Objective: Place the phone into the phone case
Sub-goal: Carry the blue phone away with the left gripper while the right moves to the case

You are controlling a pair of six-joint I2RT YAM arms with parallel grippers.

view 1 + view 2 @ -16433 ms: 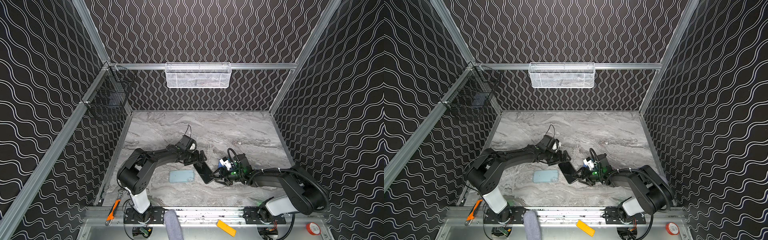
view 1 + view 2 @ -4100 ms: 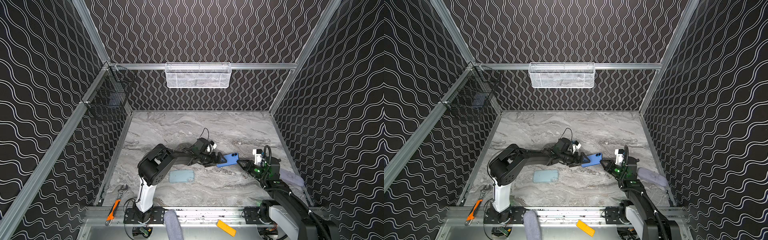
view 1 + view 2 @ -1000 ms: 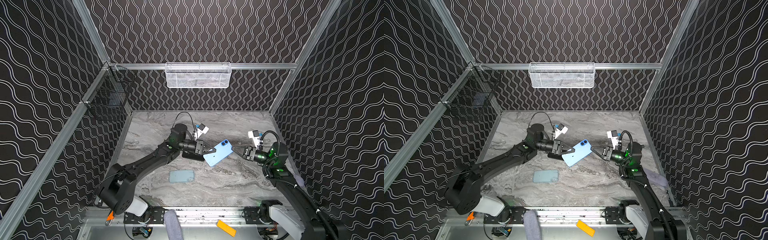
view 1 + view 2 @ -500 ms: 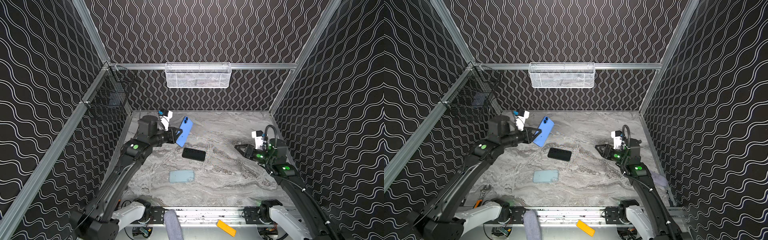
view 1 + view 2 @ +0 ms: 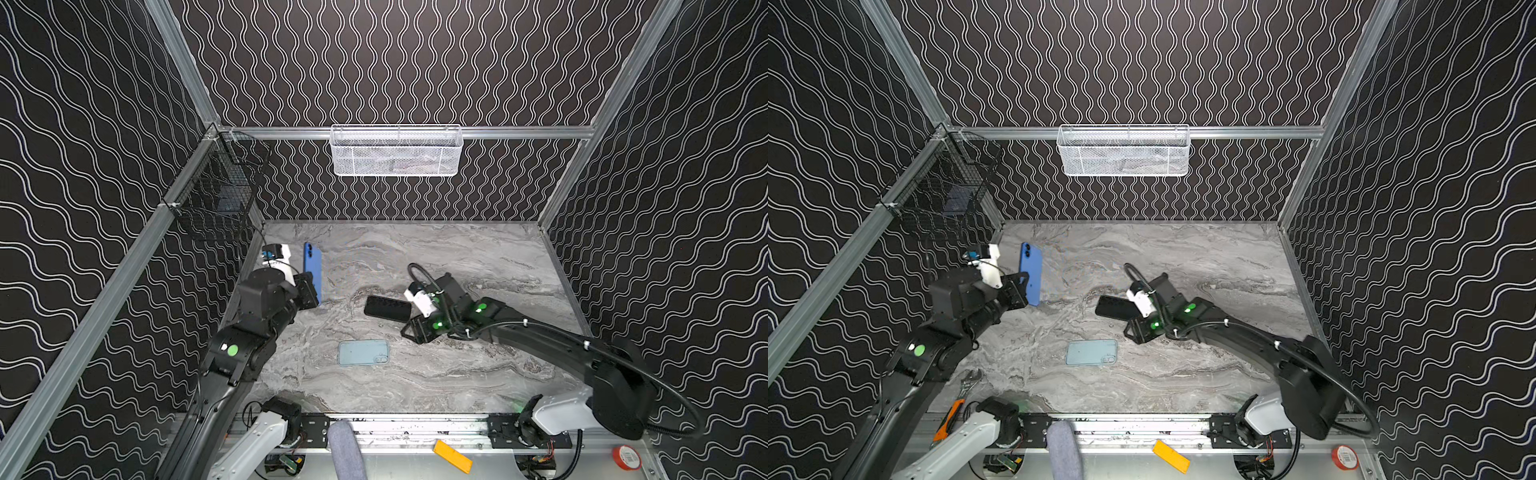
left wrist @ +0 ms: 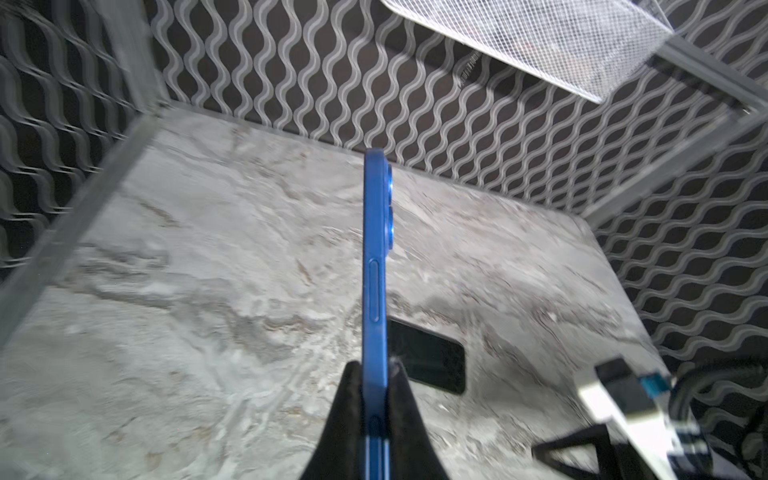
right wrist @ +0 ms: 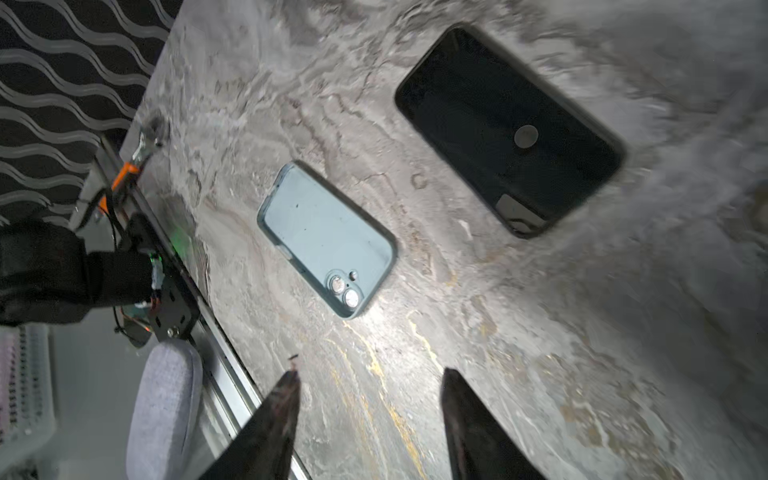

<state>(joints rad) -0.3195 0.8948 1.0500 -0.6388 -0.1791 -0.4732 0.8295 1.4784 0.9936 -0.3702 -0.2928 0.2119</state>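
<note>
My left gripper (image 5: 309,291) is shut on the lower end of a blue phone (image 5: 312,266), held upright on its edge above the table's back left. In the left wrist view the phone (image 6: 376,249) stands pinched between both black fingers. Two things lie flat on the marble table (image 5: 457,257): a black phone at the centre and a light blue phone case (image 5: 363,352) nearer the front. My right gripper (image 5: 409,332) is open and empty, low over the table just right of the black phone (image 7: 507,124) and behind the light blue case (image 7: 328,237).
A white mesh basket (image 5: 397,151) hangs on the back wall and a black wire basket (image 5: 220,195) on the left wall. A wrench with an orange handle (image 5: 955,403) lies at the front left edge. A grey padded piece (image 5: 345,449) sits at the front rail.
The left arm carried the blue phone from the centre to the back left and turned it upright. The right gripper let go, closed partway and swung in low beside the black phone.
</note>
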